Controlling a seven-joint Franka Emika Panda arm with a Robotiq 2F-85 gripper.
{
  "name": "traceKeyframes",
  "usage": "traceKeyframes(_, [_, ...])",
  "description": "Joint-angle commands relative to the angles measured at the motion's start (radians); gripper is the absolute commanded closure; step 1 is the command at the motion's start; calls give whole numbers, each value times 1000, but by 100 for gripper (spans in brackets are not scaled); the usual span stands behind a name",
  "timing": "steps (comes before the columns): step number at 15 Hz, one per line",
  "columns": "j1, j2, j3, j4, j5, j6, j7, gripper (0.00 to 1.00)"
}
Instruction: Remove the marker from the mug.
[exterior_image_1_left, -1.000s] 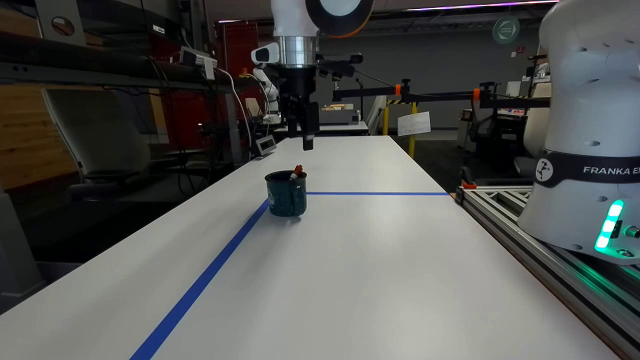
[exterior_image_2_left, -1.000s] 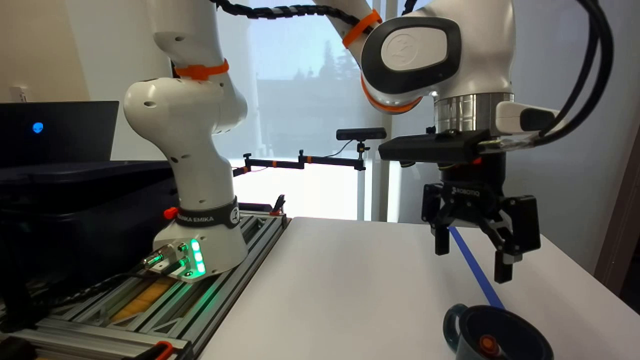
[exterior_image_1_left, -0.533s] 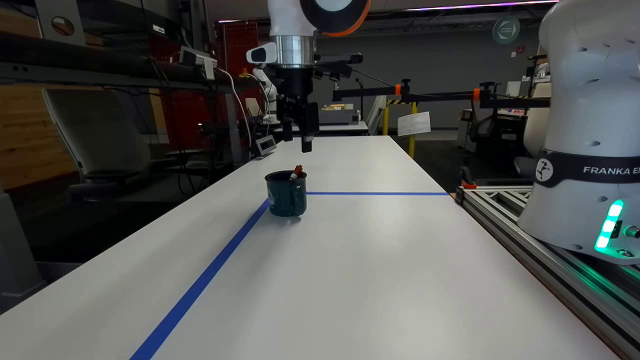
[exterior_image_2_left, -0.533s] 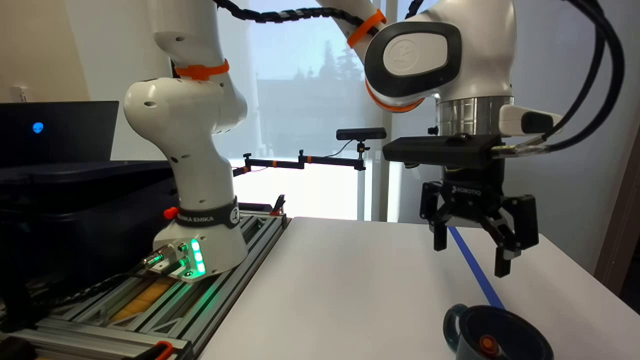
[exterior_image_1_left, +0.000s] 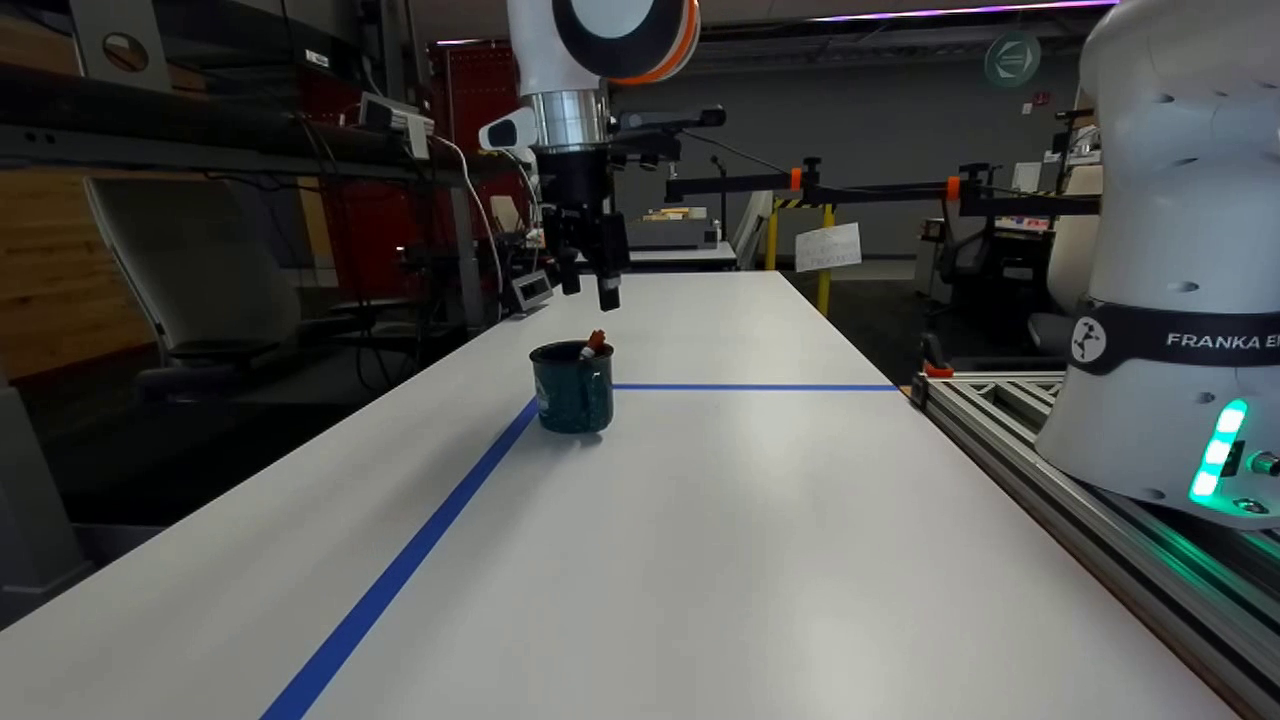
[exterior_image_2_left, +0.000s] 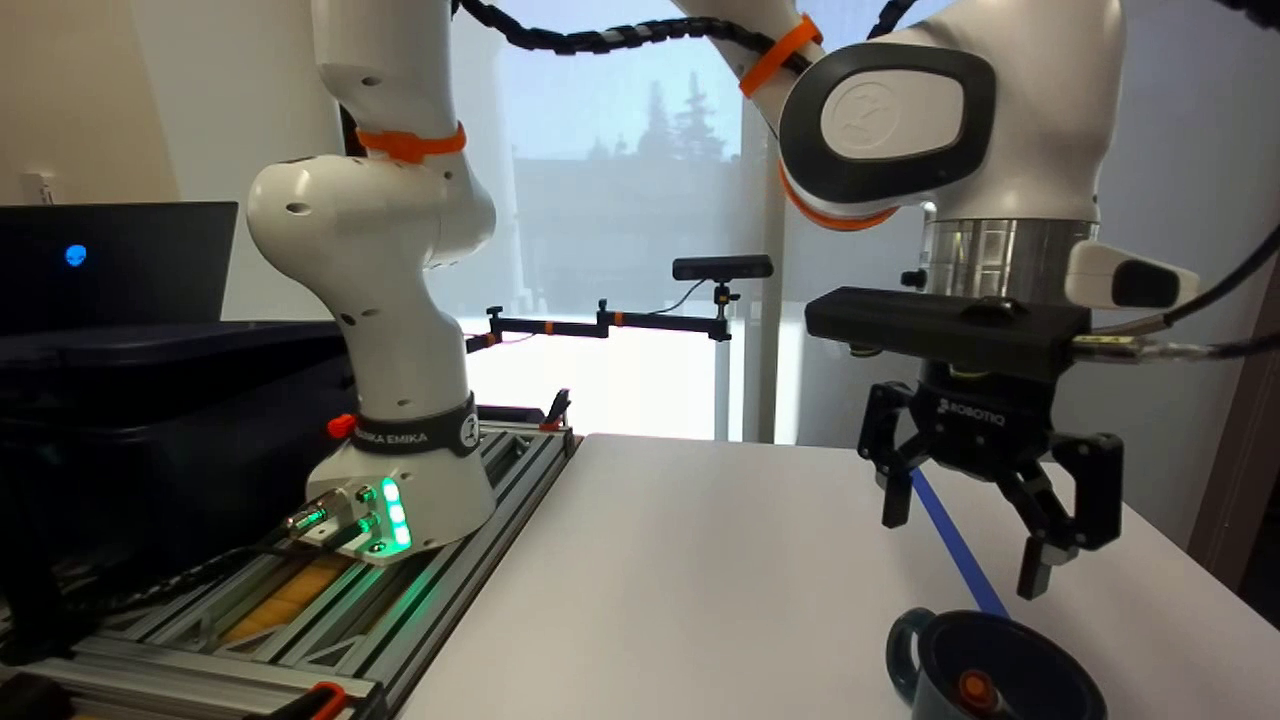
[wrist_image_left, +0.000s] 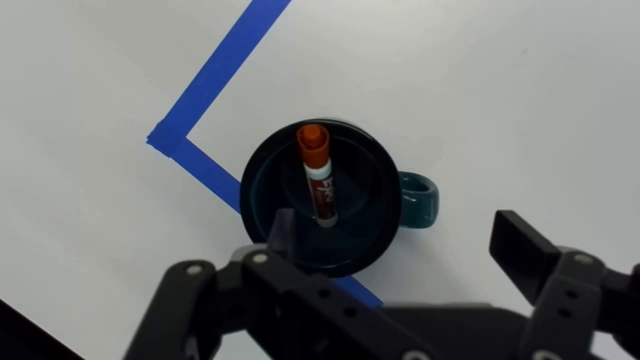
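Your gripper (wrist_image_left: 401, 241), two fingers (wrist_image_left: 522, 257) spread, spans the wrist view's bottom; one marker (wrist_image_left: 319, 172) leans inside one mug (wrist_image_left: 362, 210), mid-frame.

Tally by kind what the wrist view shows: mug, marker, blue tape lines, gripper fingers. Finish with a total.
Mug: 1
Marker: 1
Blue tape lines: 2, one partly hidden by the mug
Gripper fingers: 2
Total: 6
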Motion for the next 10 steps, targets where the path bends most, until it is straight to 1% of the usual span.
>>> traceKeyframes(1, [-16,69,1,99,-12,-71,0,0])
traceKeyframes(3, [-22,93,2,121,-12,-72,15,0])
traceKeyframes(4, [-26,104,2,128,-12,-64,17,6])
traceKeyframes(5, [-28,115,2,134,-12,-63,25,22])
traceKeyframes(6, [-29,124,1,139,-17,-56,35,29])
traceKeyframes(7, [-32,132,3,143,-13,-55,39,30])
traceKeyframes(8, [-33,139,4,146,-11,-54,42,37])
traceKeyframes(9, [-34,145,6,150,-11,-56,47,33])
traceKeyframes(10, [-34,151,7,152,-9,-54,55,35])
